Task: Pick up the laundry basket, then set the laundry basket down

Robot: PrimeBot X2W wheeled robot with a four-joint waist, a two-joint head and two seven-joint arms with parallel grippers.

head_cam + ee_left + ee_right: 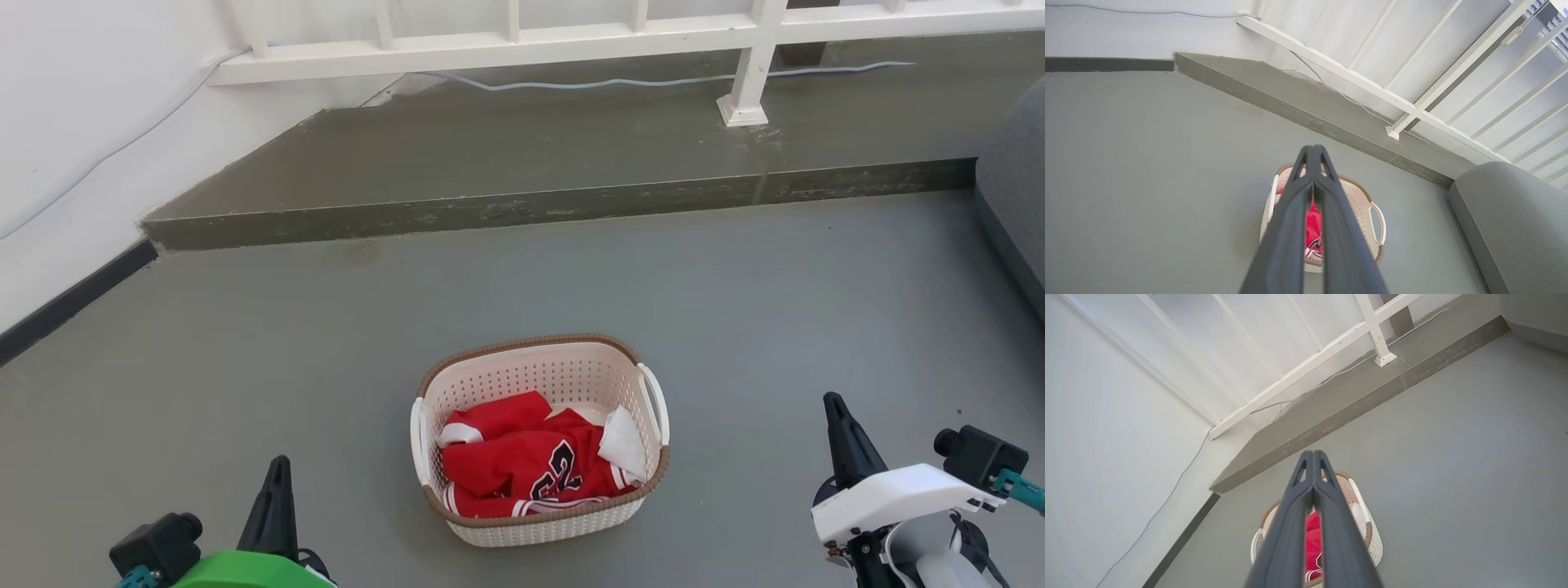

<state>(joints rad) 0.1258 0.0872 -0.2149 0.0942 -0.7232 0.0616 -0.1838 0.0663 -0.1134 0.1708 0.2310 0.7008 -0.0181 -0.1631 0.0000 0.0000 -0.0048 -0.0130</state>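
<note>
A grey concrete floor (735, 327) runs to a raised step (571, 147) at 12 o'clock, topped by a white railing (506, 49); a white wall (73, 106) closes off 10 o'clock; the laundry basket (539, 376), holding a red jersey (506, 465), stands on the floor toward 6 o'clock; the left gripper (279, 469) at 7 o'clock and the right gripper (834, 404) at 4 o'clock flank it, well apart from it, each pointing roughly to 12 o'clock with jaws together.
</note>
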